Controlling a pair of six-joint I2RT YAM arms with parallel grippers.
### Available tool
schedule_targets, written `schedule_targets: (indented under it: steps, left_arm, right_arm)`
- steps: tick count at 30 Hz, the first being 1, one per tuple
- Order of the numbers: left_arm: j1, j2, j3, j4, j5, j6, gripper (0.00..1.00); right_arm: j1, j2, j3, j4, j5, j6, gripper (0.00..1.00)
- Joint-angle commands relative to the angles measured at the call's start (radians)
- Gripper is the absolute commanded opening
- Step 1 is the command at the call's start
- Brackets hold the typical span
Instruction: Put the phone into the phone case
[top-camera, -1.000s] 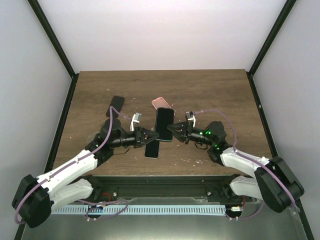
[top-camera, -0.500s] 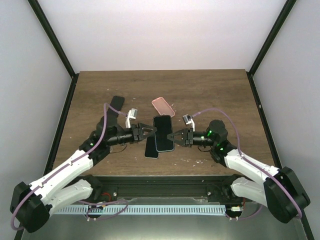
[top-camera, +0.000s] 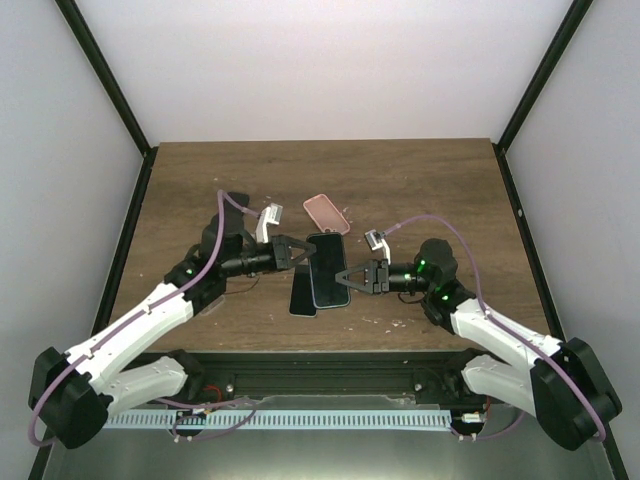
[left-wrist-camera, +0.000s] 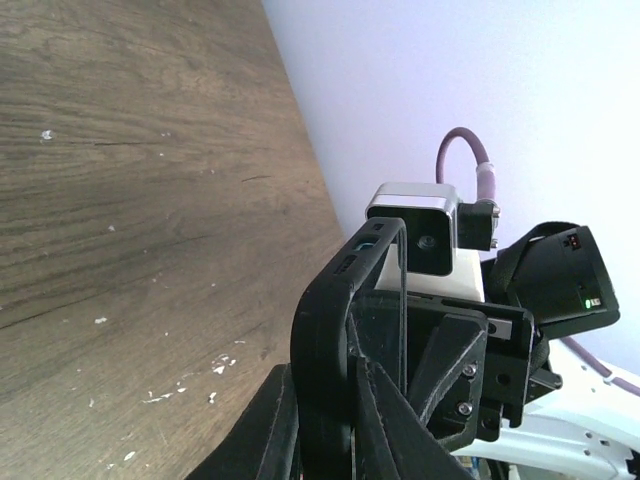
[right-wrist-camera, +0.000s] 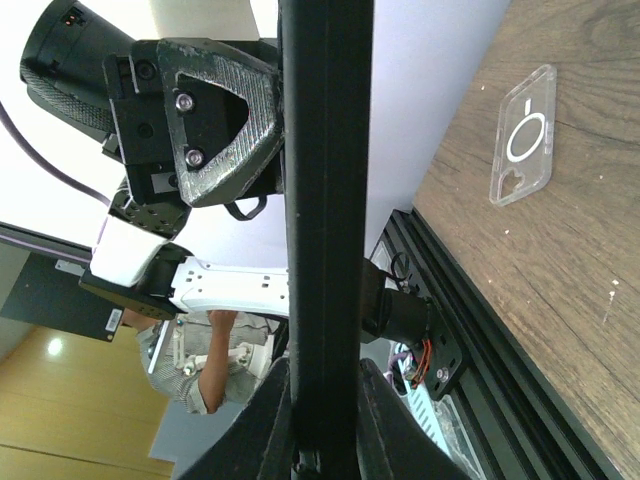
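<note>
A dark phone (top-camera: 326, 270) in a black phone case (left-wrist-camera: 335, 300) hangs above the table's middle, held from both sides. My left gripper (top-camera: 300, 252) is shut on the case's thick left rim, seen edge-on between its fingers (left-wrist-camera: 268, 430) in the left wrist view. From the other side my right gripper (top-camera: 346, 280) is shut on the right edge. In the right wrist view the slab (right-wrist-camera: 325, 200) stands upright between the jaws of that gripper (right-wrist-camera: 325, 385). How deep the phone sits in the case I cannot tell.
A second dark flat slab (top-camera: 301, 299) lies on the table under the held one. A pink case lies behind it, a clear one with a ring mark (right-wrist-camera: 522, 150) at the front left. A black flat piece (top-camera: 234, 203) lies at the back left, partly behind the left arm.
My left gripper let go, shifted toward the far end of the slab's left edge, and shut again. The slab has tilted slightly; the right gripper has shut on it.
</note>
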Motion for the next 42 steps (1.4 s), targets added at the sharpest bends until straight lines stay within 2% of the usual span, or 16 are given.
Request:
schedule_targets:
  steps: [1, 4, 8, 11, 14, 18, 25, 32, 35, 37, 42]
  left_arm:
    - [0.000, 0.034, 0.043, -0.104, -0.077, 0.094, 0.00]
    - [0.000, 0.038, 0.071, -0.161, -0.101, 0.113, 0.03]
    - [0.000, 0.035, 0.102, -0.218, -0.097, 0.093, 0.44]
    - [0.001, 0.008, 0.067, -0.152, -0.013, 0.025, 0.59]
    - [0.001, -0.025, -0.026, -0.023, 0.069, -0.074, 0.66]
    - [-0.001, -0.053, -0.133, 0.140, 0.143, -0.206, 0.68]
    - [-0.001, -0.034, -0.222, 0.379, 0.186, -0.368, 0.68]
    - [-0.003, 0.031, -0.211, 0.476, 0.188, -0.400, 0.61]
    - [-0.003, 0.056, -0.199, 0.483, 0.190, -0.400, 0.55]
    - [-0.003, 0.068, -0.196, 0.494, 0.186, -0.403, 0.44]
    - [-0.003, 0.070, -0.189, 0.461, 0.160, -0.393, 0.05]
  right_arm:
    - [0.011, -0.005, 0.057, 0.014, -0.042, -0.039, 0.11]
    - [0.011, -0.011, 0.059, -0.004, -0.021, -0.043, 0.11]
    - [0.011, -0.040, 0.060, 0.014, 0.059, -0.013, 0.11]
    - [0.011, -0.070, 0.050, 0.063, 0.156, 0.042, 0.11]
    - [0.011, -0.091, 0.048, 0.055, 0.272, 0.094, 0.11]
    - [0.011, -0.095, 0.048, 0.064, 0.390, 0.134, 0.11]
    - [0.011, -0.068, 0.051, 0.120, 0.462, 0.177, 0.10]
    - [0.011, -0.033, 0.051, 0.141, 0.464, 0.197, 0.11]
    - [0.012, -0.017, 0.047, 0.149, 0.458, 0.204, 0.11]
    - [0.011, -0.010, 0.043, 0.159, 0.454, 0.208, 0.10]
    - [0.012, -0.014, 0.027, 0.154, 0.461, 0.193, 0.11]
